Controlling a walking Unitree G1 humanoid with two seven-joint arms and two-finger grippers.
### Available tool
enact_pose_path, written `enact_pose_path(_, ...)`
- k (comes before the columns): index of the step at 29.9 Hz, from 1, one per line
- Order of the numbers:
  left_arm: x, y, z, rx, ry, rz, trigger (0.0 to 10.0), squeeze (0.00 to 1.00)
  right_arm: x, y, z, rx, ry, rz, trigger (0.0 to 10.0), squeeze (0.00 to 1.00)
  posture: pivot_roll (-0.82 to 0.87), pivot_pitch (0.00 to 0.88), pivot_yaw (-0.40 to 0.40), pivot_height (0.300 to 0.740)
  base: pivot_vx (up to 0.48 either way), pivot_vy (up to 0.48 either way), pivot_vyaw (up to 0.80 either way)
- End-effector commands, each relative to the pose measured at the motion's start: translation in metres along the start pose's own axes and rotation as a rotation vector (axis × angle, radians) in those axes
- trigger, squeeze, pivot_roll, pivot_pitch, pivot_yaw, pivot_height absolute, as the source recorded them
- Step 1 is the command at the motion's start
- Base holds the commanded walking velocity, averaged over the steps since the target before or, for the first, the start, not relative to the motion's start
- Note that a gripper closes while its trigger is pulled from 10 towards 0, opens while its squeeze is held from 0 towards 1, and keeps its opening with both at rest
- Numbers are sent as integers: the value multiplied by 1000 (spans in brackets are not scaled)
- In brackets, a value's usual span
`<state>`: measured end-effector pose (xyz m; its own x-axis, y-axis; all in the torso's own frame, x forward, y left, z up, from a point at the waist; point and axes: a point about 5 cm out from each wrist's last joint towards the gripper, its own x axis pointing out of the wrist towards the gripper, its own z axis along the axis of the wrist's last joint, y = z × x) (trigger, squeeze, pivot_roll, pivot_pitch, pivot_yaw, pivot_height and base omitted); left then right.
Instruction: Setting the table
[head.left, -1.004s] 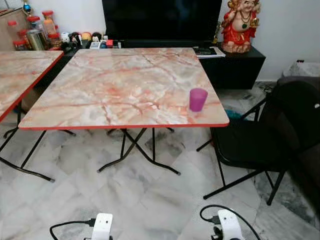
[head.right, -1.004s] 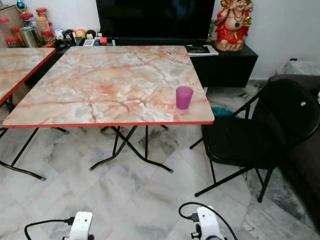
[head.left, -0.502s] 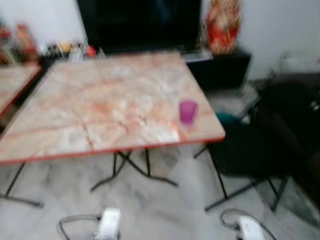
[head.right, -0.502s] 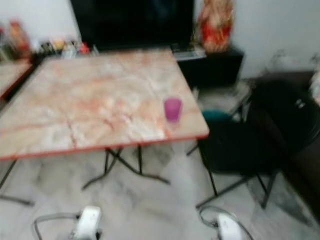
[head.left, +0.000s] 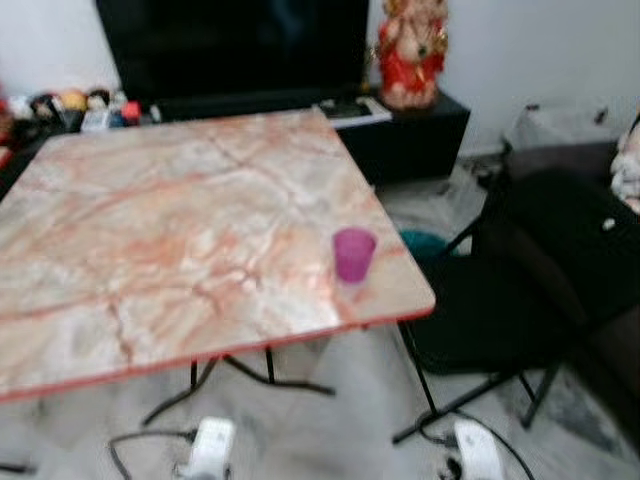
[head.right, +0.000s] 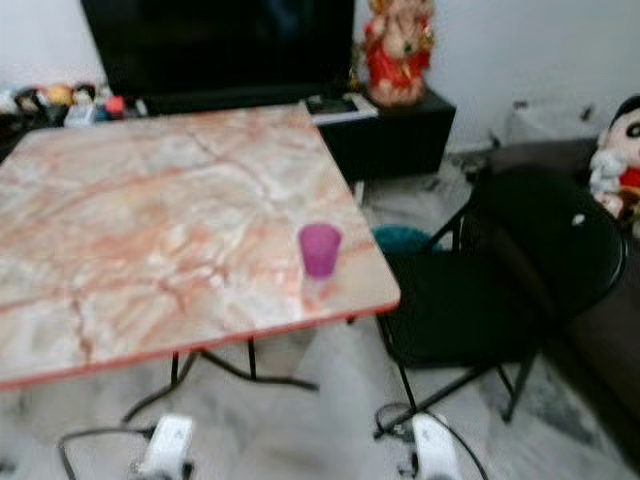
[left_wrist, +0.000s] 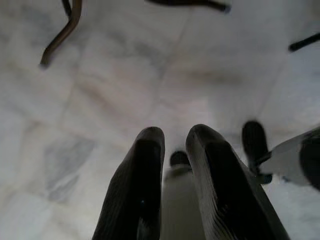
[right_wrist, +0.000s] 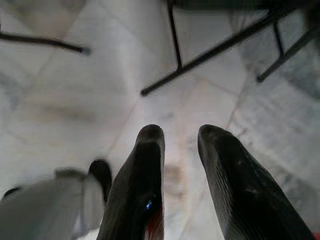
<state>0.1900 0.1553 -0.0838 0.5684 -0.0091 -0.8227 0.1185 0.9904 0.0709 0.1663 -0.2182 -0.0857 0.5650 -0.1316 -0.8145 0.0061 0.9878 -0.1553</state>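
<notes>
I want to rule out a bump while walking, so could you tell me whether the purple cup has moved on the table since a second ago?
No. The purple cup stands by the same near right corner of the table; the camera shifted instead.

**Robot's view swings to the right and draws nearer the table**

The whole scene has slid leftward, so it is the camera that moved, not the furniture. The small purple plastic cup (head.left: 353, 253) now sits nearer the middle of the view on the marble-patterned, red-edged folding table (head.left: 150, 240). The second table at the left has gone from sight. A doll (head.right: 612, 166) has come into view beyond the black folding chair (head.right: 500, 280).
</notes>
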Motion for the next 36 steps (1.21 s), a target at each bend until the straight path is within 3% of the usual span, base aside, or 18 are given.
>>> enact_pose_path(1, -1, 16, -5, 6, 16, 42, 10000, 0, 2, 12, 9, -13, -21, 43, 10000, 0, -133, 0, -28, 740, 0, 0, 0)
enact_pose_path(18, -3, 27, -11, -6, 24, 75, 10000, 0, 4, 27, 17, -86, -23, 98, 10000, 0, -87, 0, -34, 740, 0, 0, 0)
enact_pose_path(23, -3, 29, -8, -18, 20, 88, 10000, 0, 4, 27, 18, -44, -27, 93, 10000, 0, -94, 0, -33, 740, 0, -259, 0)
enact_pose_path(36, -2, 29, -5, -28, 17, 94, 10000, 0, 4, 25, 21, -78, -24, 88, 10000, 0, -97, 0, -34, 740, 0, -259, 0)
